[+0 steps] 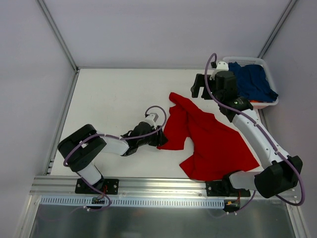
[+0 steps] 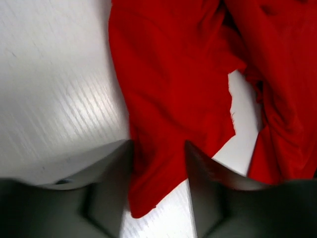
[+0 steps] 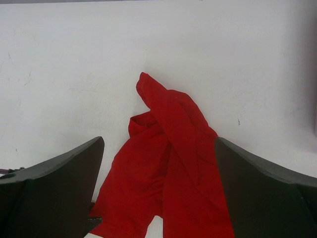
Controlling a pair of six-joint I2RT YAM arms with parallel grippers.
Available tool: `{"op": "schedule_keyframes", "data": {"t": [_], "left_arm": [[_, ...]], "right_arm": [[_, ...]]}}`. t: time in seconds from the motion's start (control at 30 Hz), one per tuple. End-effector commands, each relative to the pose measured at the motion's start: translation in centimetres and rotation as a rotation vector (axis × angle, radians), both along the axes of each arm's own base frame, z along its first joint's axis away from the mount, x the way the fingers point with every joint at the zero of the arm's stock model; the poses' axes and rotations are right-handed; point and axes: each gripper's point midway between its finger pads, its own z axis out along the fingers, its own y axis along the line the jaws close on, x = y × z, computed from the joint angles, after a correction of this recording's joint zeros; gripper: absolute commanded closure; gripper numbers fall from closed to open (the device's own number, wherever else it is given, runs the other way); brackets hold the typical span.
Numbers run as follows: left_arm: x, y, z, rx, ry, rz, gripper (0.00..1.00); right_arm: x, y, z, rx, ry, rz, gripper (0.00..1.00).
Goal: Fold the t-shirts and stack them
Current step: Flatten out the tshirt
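The red t-shirt point(image 1: 208, 134) lies crumpled across the middle and right of the table. My left gripper point(image 1: 161, 139) is low at its left edge. In the left wrist view a corner of the red t-shirt point(image 2: 168, 109) lies between the half-open fingers of the left gripper point(image 2: 158, 148), with a gap still showing beside it. My right gripper point(image 1: 200, 91) hangs wide open above the shirt's far end. In the right wrist view the red t-shirt point(image 3: 168, 168) is seen below the right gripper point(image 3: 158, 141), not touched. The navy t-shirt point(image 1: 252, 82) is bunched in the basket.
The white plastic basket point(image 1: 247, 60) stands at the far right corner, right behind my right arm. Grey walls and metal frame posts enclose the table on three sides. A metal rail point(image 1: 148, 186) runs along the near edge.
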Motion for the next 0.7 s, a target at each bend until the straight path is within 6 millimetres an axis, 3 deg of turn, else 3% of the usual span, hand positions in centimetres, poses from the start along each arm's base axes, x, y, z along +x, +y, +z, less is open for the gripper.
{"op": "schedule_keyframes", "data": {"t": [0.0, 0.07, 0.1, 0.2, 0.37, 0.4, 0.5, 0.67], "left_arm": [[-2.1, 0.7, -3.2, 0.087, 0.108, 0.0, 0.6], [-2.2, 0.8, -3.4, 0.098, 0.116, 0.007, 0.72], [-2.3, 0.9, -3.5, 0.106, 0.123, 0.015, 0.86], [-1.9, 1.9, -3.7, 0.155, 0.128, 0.06, 1.0], [0.0, 3.1, -2.1, 0.235, 0.085, 0.15, 1.0], [0.3, 4.2, -2.3, 0.295, 0.084, 0.18, 1.0], [2.6, 4.9, -0.2, 0.282, 0.076, 0.228, 1.0], [7.8, 9.5, 2.9, 0.236, 0.067, 0.396, 1.0]], "right_arm": [[-0.1, -0.4, 3.2, 0.058, -0.086, -0.003, 0.02], [-0.2, -0.6, 3.4, 0.062, -0.089, -0.004, 0.02], [-0.2, -0.6, 3.4, 0.083, -0.082, -0.011, 0.02], [-0.3, -0.7, 3.5, 0.095, -0.083, -0.015, 0.02], [-0.4, -0.6, 2.9, 0.104, -0.077, -0.01, 0.02], [-0.4, -0.7, 2.9, 0.106, -0.076, -0.01, 0.02], [-0.7, -0.6, 2.5, 0.113, -0.074, -0.008, 0.02], [-1.1, -0.7, 1.8, 0.114, -0.065, -0.006, 0.02]]}}
